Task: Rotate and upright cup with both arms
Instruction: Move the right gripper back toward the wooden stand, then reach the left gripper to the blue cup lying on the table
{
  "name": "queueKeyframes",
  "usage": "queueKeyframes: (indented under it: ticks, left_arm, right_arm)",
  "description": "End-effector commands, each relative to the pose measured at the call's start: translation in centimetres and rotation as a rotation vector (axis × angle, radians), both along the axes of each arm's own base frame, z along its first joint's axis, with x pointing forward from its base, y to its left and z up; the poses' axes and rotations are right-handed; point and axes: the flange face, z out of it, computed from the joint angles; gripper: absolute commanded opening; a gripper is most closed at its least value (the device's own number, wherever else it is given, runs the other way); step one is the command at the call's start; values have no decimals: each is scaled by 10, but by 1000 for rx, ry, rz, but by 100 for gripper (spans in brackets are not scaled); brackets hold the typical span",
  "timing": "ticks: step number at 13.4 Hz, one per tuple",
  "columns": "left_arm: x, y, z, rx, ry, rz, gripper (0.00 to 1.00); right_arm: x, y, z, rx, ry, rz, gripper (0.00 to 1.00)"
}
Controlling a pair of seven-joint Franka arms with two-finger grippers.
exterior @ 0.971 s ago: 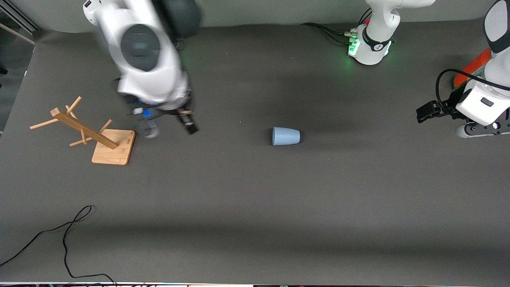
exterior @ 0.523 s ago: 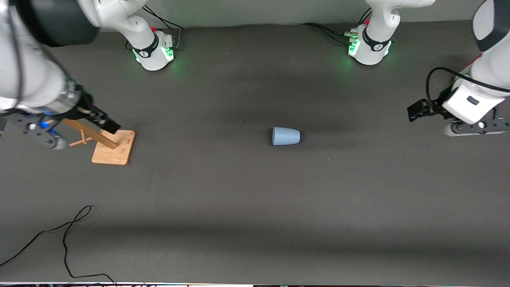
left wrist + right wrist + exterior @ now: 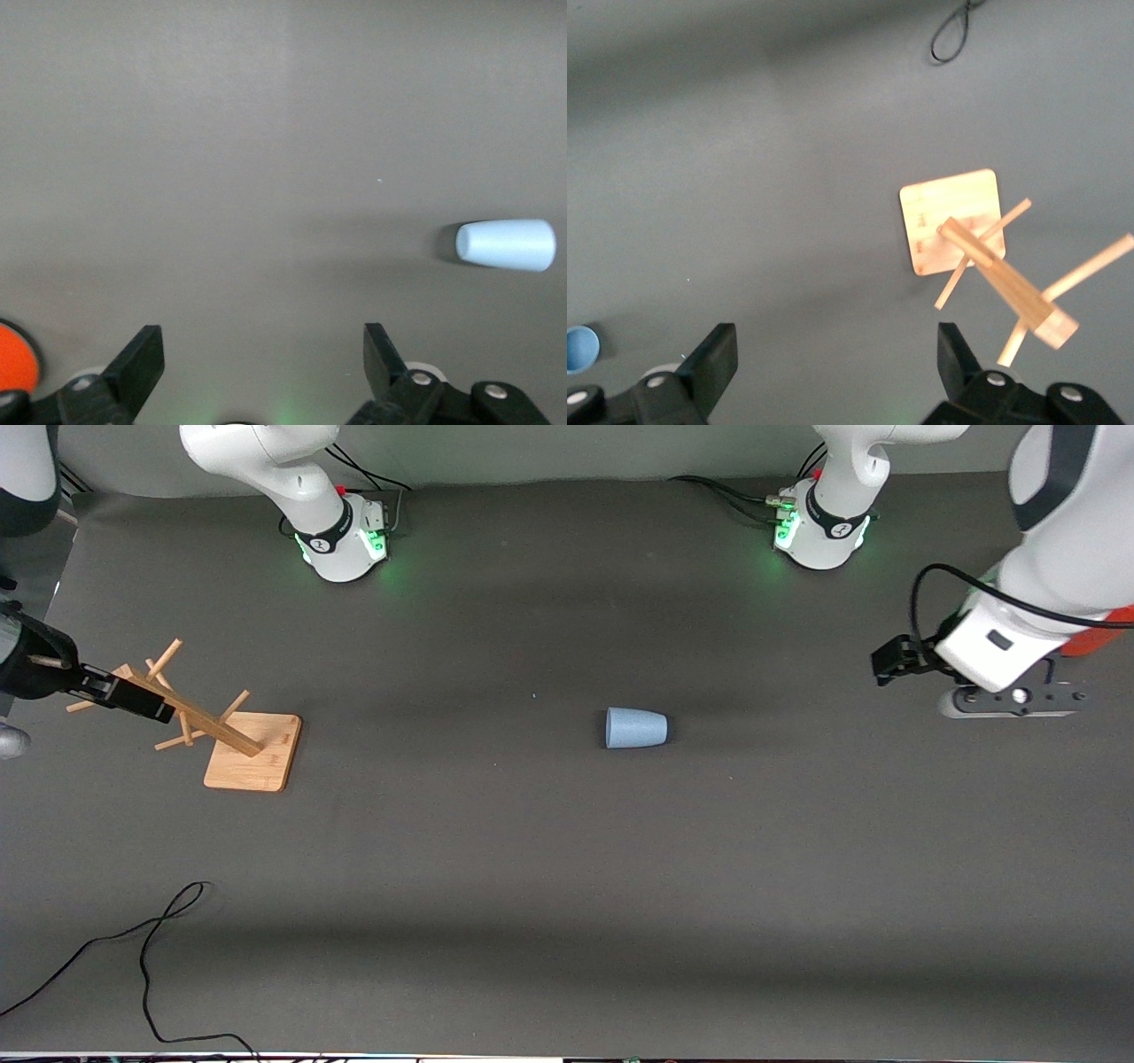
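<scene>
The pale blue cup point(image 3: 635, 728) lies on its side mid-table, with its wider rim toward the right arm's end. It also shows in the left wrist view point(image 3: 507, 245) and at the edge of the right wrist view point(image 3: 579, 348). My left gripper point(image 3: 950, 682) hangs open and empty in the air over the left arm's end of the table, well away from the cup; its jaws stand wide apart in the left wrist view point(image 3: 261, 359). My right gripper point(image 3: 66, 717) is open and empty over the table beside the wooden rack, its jaws wide apart point(image 3: 837, 359).
A wooden peg rack point(image 3: 204, 722) on a square base stands at the right arm's end, and shows in the right wrist view point(image 3: 983, 257). An orange-red can point(image 3: 1099, 642) is partly hidden by the left arm. A black cable point(image 3: 151, 948) lies near the front camera.
The right arm has swung out toward the rack. The left gripper has moved a little toward the cup. The cup has not moved.
</scene>
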Motion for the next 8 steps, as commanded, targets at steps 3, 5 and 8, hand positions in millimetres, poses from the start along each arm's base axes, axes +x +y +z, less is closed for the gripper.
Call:
queueKeyframes:
  ticks: [3, 5, 8]
  left_arm:
    - [-21, -183, -34, 123, -33, 125, 100]
    - [-32, -272, -74, 196, -66, 153, 100]
    - [-73, -392, -171, 347, -140, 149, 100]
  right_arm:
    - [2, -21, 5, -2, -102, 249, 100]
    - [3, -17, 6, 0, -107, 263, 100]
    - [6, -20, 5, -27, -102, 267, 100]
